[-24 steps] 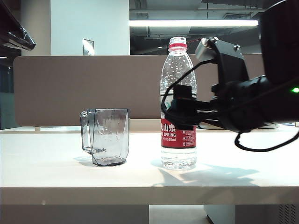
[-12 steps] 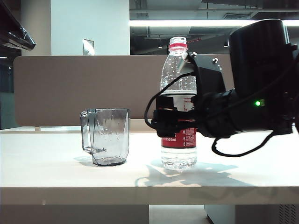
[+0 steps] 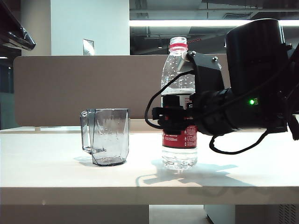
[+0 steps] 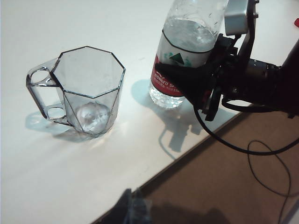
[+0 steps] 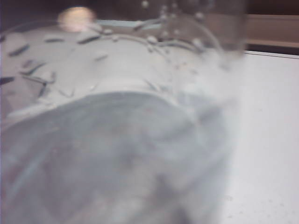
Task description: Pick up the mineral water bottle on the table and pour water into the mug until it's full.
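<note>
The mineral water bottle point(image 3: 178, 65) stands upright on the table point(image 3: 56, 172), with water up to just above its label. My right gripper point(image 3: 174, 120) reaches in level from the right, its black fingers point(image 4: 184, 78) closed on the red-and-white label. The bottle point(image 4: 187, 37) still rests on the table point(image 4: 46, 177). The right wrist view is filled by the blurred bottle point(image 5: 117, 140). The smoky grey mug point(image 3: 110, 137) stands apart to the bottle's left, handle turned away from it. My left gripper point(image 4: 133, 207) shows only as a blurred dark tip, fingers together, near the table's edge, short of the mug point(image 4: 88, 93).
A beige partition point(image 3: 56, 88) runs behind the table. The right arm's black cable point(image 4: 261, 154) hangs beyond the table's front edge above brown floor point(image 4: 233, 196). Bare tabletop lies left of the mug and between mug and bottle.
The right arm has moved left and forward until its gripper sits around the bottle's label, and its fingers have closed in on it. Mug, bottle and left arm have stayed put.
</note>
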### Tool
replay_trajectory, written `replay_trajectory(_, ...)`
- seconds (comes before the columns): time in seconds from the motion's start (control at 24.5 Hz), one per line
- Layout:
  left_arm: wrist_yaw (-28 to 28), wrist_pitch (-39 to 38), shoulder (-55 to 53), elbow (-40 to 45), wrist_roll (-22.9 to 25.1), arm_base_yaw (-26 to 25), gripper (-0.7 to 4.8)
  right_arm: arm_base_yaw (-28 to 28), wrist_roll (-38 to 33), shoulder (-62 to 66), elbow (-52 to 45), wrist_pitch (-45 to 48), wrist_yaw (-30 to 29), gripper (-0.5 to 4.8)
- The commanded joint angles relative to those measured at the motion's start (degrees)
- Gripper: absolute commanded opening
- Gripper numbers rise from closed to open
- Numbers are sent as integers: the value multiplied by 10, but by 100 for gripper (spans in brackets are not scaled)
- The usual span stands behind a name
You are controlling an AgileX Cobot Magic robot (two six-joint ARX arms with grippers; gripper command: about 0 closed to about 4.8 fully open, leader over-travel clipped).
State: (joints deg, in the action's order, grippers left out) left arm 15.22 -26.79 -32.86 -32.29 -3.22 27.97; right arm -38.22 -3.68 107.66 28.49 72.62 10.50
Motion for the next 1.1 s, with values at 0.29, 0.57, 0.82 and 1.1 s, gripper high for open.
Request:
replay_trajectory(0.29, 0, 7, 1, -3, 2, 0, -5, 1, 84, -7, 22, -64, 5, 207)
replay_trajectory(0.57, 0, 7, 1, -3, 2, 0, -5, 4, 171, -36, 72, -180, 30, 207)
replay_trajectory(0.82, 1, 7, 1, -3, 2, 0, -5, 19, 232, -50, 116, -273, 50, 207)
replay_trajectory(1.1, 0, 7, 1, -3, 2, 0, -5, 21, 421, -51, 132, -278, 85, 207)
